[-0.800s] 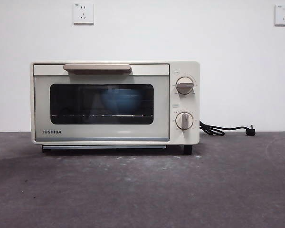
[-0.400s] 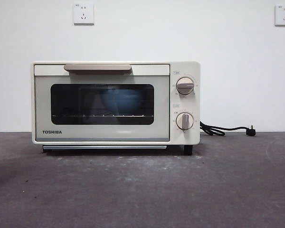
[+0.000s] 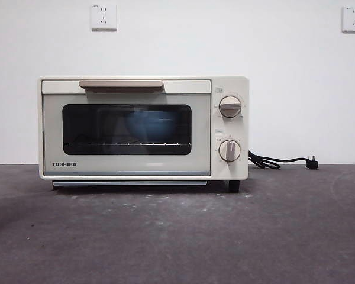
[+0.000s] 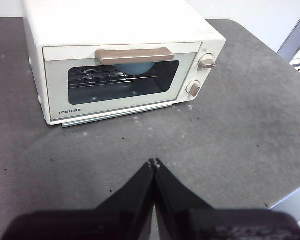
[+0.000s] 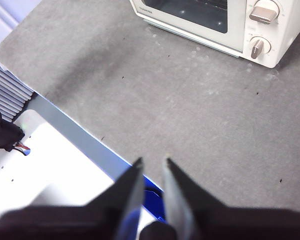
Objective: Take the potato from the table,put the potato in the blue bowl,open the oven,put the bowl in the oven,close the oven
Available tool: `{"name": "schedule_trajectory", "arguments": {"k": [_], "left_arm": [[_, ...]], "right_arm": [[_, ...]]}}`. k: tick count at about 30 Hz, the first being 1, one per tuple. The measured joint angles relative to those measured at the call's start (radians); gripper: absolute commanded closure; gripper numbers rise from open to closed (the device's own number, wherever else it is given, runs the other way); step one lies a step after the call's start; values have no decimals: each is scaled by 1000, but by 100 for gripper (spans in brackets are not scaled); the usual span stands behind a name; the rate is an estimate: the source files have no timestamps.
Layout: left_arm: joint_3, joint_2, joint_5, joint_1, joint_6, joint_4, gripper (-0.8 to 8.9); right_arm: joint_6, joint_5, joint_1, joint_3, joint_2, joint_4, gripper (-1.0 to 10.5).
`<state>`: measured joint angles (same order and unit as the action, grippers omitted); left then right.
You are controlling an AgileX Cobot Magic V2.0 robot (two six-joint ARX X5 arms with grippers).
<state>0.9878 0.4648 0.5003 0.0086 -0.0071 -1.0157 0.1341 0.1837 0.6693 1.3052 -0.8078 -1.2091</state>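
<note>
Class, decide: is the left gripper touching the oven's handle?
Apart. In the left wrist view, the left gripper, jaws shut, hangs over bare table, well short of the oven and its handle.

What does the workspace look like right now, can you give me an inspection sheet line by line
Surface: dark grey table, pale scuffs in front of the oven.
Job's things: oven door shut; blue bowl inside behind the glass; potato not visible.
Clutter: nothing seen.
Grippers: left gripper shut, holding nothing, above the table in front of the oven; right gripper slightly open, holding nothing, over the table's edge.
Cables: black cord with its plug lying unplugged on the table beside the oven.
Surroundings: white wall, two wall sockets.
</note>
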Motion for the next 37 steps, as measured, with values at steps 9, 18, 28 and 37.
{"name": "schedule_trajectory", "arguments": {"k": [9,18,28,37], "left_arm": [[0,0,0,0,0,-1,818],[0,0,0,0,0,-1,818],[0,0,-5,0,29,18,818],[-63,-86,-87,40,182,502,818]], "right_arm": [[-2,-1,0,0,1,1,945],[0,-1,0,0,3,-1,945],[0,-1,0,0,3,-1,945],[0,-2,0,0,3,-2,945]]}}
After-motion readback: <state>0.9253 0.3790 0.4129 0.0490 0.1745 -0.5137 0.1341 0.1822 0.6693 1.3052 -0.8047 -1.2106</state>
